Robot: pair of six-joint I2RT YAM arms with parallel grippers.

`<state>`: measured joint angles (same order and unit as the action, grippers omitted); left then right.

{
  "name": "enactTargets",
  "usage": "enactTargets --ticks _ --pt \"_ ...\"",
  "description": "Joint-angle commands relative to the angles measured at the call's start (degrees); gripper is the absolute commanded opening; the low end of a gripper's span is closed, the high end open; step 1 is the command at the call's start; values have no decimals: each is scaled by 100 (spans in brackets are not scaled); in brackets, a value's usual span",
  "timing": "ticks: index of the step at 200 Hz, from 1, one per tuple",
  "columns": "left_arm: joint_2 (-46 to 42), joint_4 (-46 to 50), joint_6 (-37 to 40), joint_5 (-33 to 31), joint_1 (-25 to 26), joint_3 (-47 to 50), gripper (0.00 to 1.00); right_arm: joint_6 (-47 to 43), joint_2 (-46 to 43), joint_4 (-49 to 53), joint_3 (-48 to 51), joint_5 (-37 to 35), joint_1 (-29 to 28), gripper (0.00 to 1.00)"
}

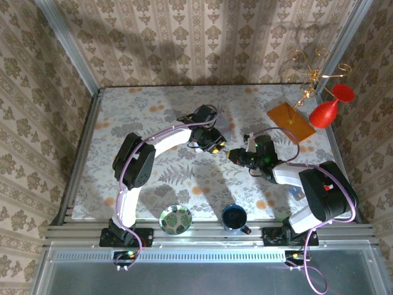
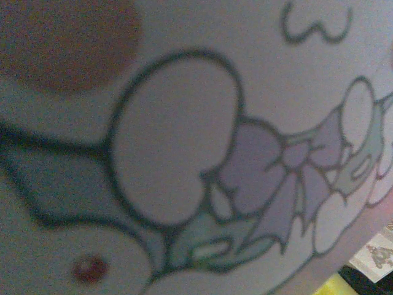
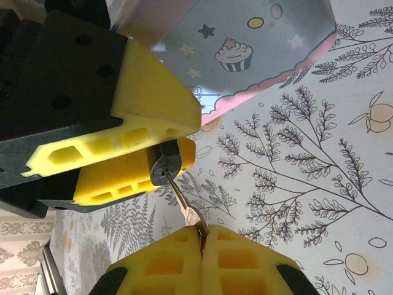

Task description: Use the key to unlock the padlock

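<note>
Yellow-fingered, the left gripper (image 1: 215,146) and right gripper (image 1: 236,155) meet tip to tip over the table (image 1: 153,110) from above. At the left wrist, a blurred lavender tin (image 2: 184,153) looms close. At the right wrist, the left gripper clamps the dark padlock (image 3: 166,167); the right one pinches the key (image 3: 182,201), its blade in the keyhole.

Damask-papered walls (image 1: 184,37) enclose a table (image 1: 123,110) with seemingly floral cloth.
</note>
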<state>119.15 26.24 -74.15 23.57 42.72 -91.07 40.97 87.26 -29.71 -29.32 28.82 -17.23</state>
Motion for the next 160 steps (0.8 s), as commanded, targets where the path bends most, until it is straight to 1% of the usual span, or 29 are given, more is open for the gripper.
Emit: enactTargets --ticks 1,30,89,160 --pt "161 616 -236 565 158 -61 0 25 -60 -19 -100 -68 61 0" --pt "187 569 -340 590 147 -51 0 38 -86 53 -81 -61 61 0" --pt "186 358 -495 566 140 -47 0 203 -99 -212 106 -94 55 0" --pt "196 228 -613 583 120 4 0 271 -65 -263 109 -95 22 0"
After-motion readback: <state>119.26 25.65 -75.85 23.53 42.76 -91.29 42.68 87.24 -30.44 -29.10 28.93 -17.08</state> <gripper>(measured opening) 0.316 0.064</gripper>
